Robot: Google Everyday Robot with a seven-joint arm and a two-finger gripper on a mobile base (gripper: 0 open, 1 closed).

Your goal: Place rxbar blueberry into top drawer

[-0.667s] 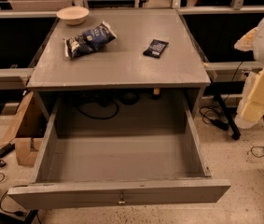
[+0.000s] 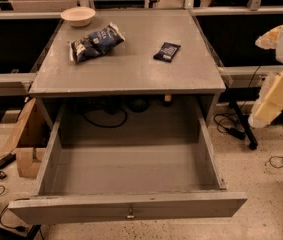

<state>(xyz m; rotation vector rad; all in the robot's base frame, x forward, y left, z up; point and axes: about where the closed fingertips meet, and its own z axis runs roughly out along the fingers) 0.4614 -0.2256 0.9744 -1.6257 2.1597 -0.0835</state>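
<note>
Camera view: the single view, looking down on the table and drawer from the front.
Task item: the small flat rectangular dark navy-black rxbar blueberry (image 2: 167, 51) is lying flat on the right rear part of the tabletop, untouched, with bare surface all round it, so it is offering an unobstructed approach from above.
Destination: the wide, deep grey wooden top drawer (image 2: 81, 209) is standing pulled fully out towards the camera, its floor showing bare, evidently readied for receiving the bar; the small metal knob (image 2: 130, 214) is sitting at the centre of its front panel.
Support: the grey wooden table (image 2: 131, 76) is carrying everything else.
Distractor: the crinkled blue-and-white chip bag (image 2: 96, 41) is lying at the left rear, well apart from the bar.
Other ware: the shallow cream bowl (image 2: 78, 15) is sitting at the far left corner, just behind the bag.
Robot: the cream-and-white arm (image 2: 273, 96) is showing at the right edge, beside the table and clear of the bar.
Gripper: showing at the right edge; it is spread fully open.
Task stage, as judged: the pick is not yet begun.
</note>
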